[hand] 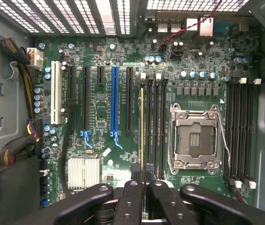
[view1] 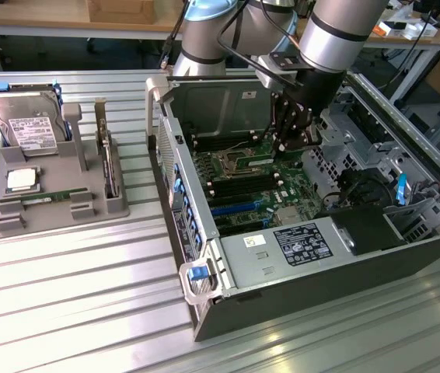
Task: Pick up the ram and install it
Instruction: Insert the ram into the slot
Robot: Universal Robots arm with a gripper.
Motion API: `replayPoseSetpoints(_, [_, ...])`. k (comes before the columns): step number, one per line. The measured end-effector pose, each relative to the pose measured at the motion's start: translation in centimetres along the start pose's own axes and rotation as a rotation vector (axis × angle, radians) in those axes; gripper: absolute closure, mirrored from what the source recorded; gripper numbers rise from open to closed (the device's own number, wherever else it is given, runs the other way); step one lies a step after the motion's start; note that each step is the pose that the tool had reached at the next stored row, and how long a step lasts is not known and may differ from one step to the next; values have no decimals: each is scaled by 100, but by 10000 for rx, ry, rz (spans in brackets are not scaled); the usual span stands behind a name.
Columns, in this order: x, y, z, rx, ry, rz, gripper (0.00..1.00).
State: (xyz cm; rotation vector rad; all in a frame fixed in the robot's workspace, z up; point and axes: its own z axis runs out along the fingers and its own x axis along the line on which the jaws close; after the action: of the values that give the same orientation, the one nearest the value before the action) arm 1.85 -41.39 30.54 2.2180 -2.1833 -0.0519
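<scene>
Ribbed aluminium worktop [view1: 64, 311] carries an open computer case [view1: 282, 311] lying on its side, and a grey tray [view1: 57, 167] sits toward the exterior view's left. Nearest in the case is a power supply with a black label [view1: 302, 242], its print too small to read. Beyond it, the arm comes down steeply from the far edge, putting the end effector [view1: 290, 144] low over the motherboard. The wrist view gives the detail: the end effector [hand: 142, 168] is clamped on the ram [hand: 142, 126], seen edge-on and running parallel to the black memory slots [hand: 156, 126] beside the empty processor socket [hand: 193, 138]. The tray holds a hard drive [view1: 24, 128], a processor chip [view1: 21, 180] and a second green stick [view1: 45, 198].
</scene>
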Motion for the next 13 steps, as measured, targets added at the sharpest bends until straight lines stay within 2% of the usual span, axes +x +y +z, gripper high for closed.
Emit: replayPoseSetpoints(13, [1, -2, 47, 0, 0, 0, 88])
